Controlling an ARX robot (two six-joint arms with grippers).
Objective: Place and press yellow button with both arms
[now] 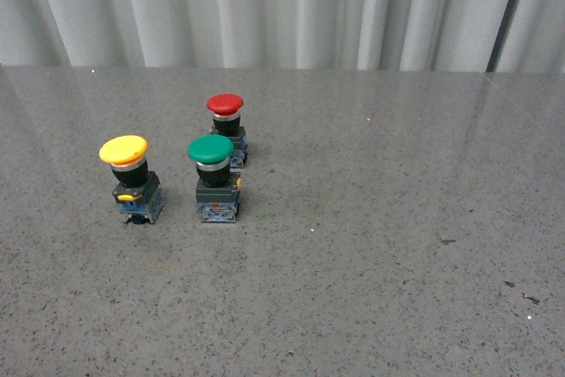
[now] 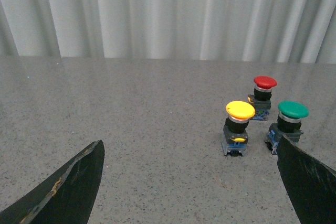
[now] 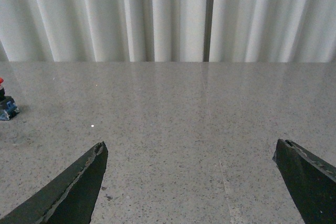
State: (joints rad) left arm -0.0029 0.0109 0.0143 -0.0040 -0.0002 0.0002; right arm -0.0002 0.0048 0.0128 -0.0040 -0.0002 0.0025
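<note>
The yellow button (image 1: 131,177) stands upright on the grey table at the left, with a yellow tab on its black and blue base. It also shows in the left wrist view (image 2: 238,128), ahead of my left gripper (image 2: 191,182), which is open and empty, well short of it. My right gripper (image 3: 191,177) is open and empty over bare table. Neither arm shows in the front view.
A green-capped button (image 1: 214,177) stands just right of the yellow one, and a red-capped button (image 1: 227,127) stands behind it. The red one's edge shows in the right wrist view (image 3: 5,103). A white curtain (image 1: 282,6) hangs behind the grey speckled table (image 1: 397,245).
</note>
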